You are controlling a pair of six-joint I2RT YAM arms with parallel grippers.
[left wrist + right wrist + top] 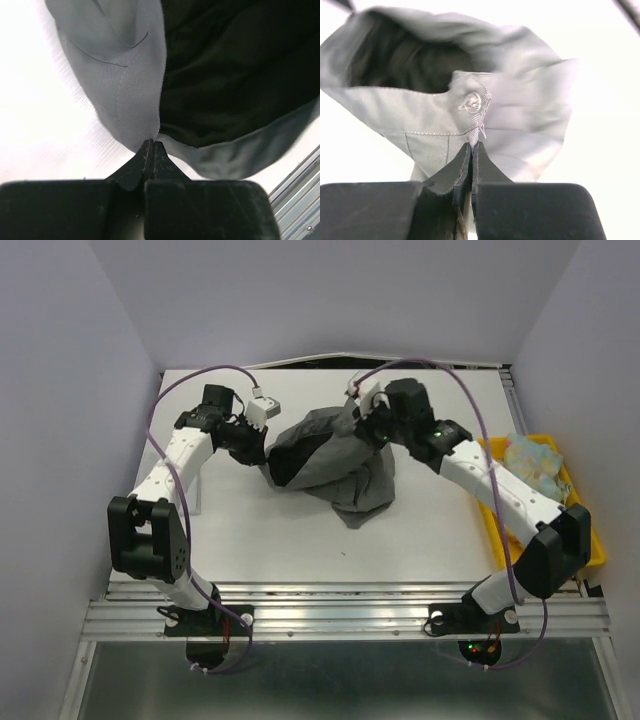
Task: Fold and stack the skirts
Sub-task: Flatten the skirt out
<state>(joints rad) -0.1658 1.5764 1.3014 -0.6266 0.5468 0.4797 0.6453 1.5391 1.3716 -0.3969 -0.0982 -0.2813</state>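
Spreading step, seemingly: left tool (152, 143) and right tool (471, 147), both clamped on limp charcoal-grey cloth skirt (345, 465), should next lay it flat.

White table (300, 540). Yellow plastic tray (596, 552) at the table's right edge. Aluminium rail frame (350, 615) along the table's near edge. Pale walls (330, 300) behind the table.

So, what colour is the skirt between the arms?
Charcoal grey skirt, best seen in top external view.

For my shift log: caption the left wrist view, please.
Left gripper pinching the edge of the grey skirt, its dark inside showing, white table beneath.
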